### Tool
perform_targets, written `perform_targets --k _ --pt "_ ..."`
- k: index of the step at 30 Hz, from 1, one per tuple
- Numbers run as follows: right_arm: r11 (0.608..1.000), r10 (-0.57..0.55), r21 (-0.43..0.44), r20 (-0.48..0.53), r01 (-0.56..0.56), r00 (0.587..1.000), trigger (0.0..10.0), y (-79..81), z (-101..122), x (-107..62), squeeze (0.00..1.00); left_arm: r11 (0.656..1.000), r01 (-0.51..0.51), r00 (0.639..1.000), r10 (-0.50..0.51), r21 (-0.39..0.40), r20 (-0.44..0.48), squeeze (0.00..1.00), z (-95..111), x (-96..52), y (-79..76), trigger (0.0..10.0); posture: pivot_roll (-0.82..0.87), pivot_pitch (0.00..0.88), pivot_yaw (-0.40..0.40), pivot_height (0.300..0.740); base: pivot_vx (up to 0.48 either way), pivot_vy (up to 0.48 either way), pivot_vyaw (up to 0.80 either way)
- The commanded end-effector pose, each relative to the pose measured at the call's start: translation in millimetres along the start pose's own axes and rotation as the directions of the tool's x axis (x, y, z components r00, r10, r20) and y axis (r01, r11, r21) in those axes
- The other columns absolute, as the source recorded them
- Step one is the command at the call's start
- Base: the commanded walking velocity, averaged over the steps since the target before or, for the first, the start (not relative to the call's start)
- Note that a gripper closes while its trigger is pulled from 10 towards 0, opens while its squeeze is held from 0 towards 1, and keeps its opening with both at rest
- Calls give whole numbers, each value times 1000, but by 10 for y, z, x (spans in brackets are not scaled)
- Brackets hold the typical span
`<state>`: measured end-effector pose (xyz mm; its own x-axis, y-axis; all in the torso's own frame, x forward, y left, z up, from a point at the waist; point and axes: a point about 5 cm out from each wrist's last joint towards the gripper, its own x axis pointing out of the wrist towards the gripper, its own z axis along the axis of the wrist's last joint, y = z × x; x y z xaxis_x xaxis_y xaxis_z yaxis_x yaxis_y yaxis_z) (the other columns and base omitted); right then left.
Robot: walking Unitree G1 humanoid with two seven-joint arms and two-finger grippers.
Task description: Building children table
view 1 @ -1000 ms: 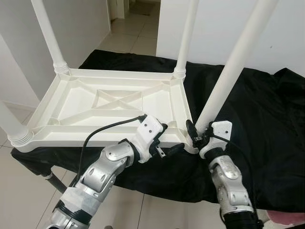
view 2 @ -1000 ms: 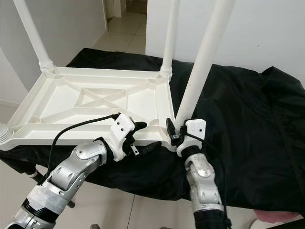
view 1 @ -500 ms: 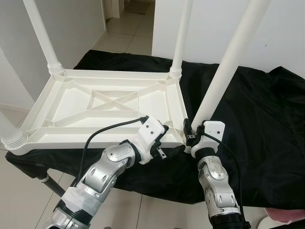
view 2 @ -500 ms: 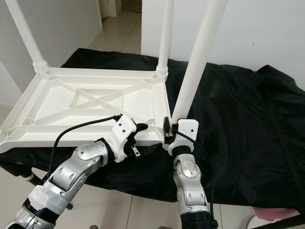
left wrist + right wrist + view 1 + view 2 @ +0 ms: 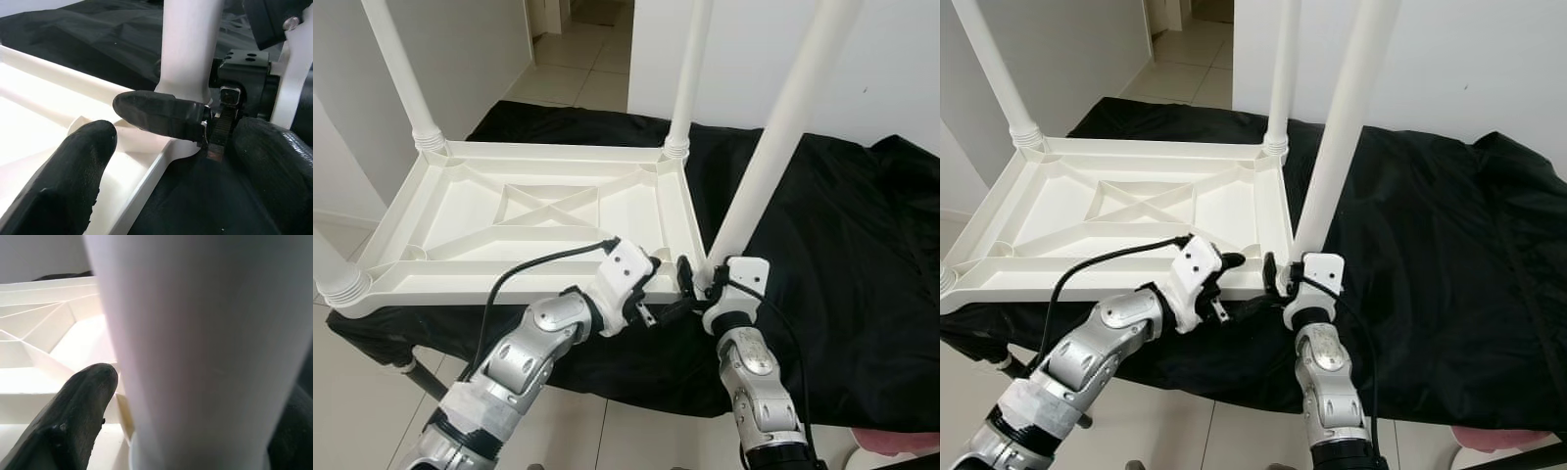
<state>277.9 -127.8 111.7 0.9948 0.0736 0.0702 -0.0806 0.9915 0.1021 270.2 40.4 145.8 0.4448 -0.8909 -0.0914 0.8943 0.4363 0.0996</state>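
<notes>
The white table top [image 5: 470,211] lies upside down on a black cloth. Two legs stand screwed in at its far corners [image 5: 411,83] [image 5: 690,69], and a third leg [image 5: 333,264] stands at the near left. My right gripper [image 5: 705,284] is open around the fourth leg [image 5: 773,147], low down. That leg is tilted, with the foot at the near right corner [image 5: 1278,279]. The leg [image 5: 195,357] sits against one right finger [image 5: 78,411]. My left gripper [image 5: 664,286] is open and straddles that corner's rim, with one finger [image 5: 73,171] inside the top and the other outside.
The black cloth [image 5: 862,255] covers a low stand whose front edge is just below my arms. White walls stand at the left and behind. A tiled floor [image 5: 578,59] runs through a doorway beyond.
My right gripper has moved down a little. The left gripper has stayed at the rim. The view has shifted a little.
</notes>
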Motion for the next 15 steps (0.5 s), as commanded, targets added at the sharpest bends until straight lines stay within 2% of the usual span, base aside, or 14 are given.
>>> perform_targets --k 1,2,3,10,12,13,14,15 --pt "1000 13 7 12 -13 1000 10000 -15 14 15 1000 993 121 993 -121 16 -10 0 -1 8 -64 10000 -71 0 -7 740 0 0 0" --pt "1000 24 1 20 -24 1000 10000 -41 32 16 43 992 122 992 -122 16 -12 0 -5 5 -65 10000 -71 0 -8 740 0 0 0" --pt "999 38 5 27 -38 999 10000 -57 48 14 0 992 122 992 -122 16 -13 0 -10 2 -67 10000 -71 0 -8 740 0 0 0" --pt "989 149 -29 56 -148 987 10000 -144 129 17 0 992 123 992 -122 21 -28 0 -42 -1 -83 10000 -78 0 -3 740 0 0 0" --pt "974 224 -57 67 -220 972 10000 -206 185 39 0 992 126 992 -126 21 -29 0 -48 5 -93 10000 -83 0 -1 740 0 0 0" --pt "974 224 -57 67 -220 972 10000 -206 185 39 0 992 126 992 -126 21 -29 0 -48 5 -93 10000 -83 0 -1 740 0 0 0" --pt "952 300 -91 62 -294 952 10000 -261 225 62 0 991 129 991 -128 24 -29 0 -42 14 -92 10000 -83 0 -1 740 0 0 0" --pt "952 300 -91 62 -294 952 10000 -261 225 62 0 991 129 991 -128 24 -29 0 -42 14 -92 10000 -83 0 -1 740 0 0 0"
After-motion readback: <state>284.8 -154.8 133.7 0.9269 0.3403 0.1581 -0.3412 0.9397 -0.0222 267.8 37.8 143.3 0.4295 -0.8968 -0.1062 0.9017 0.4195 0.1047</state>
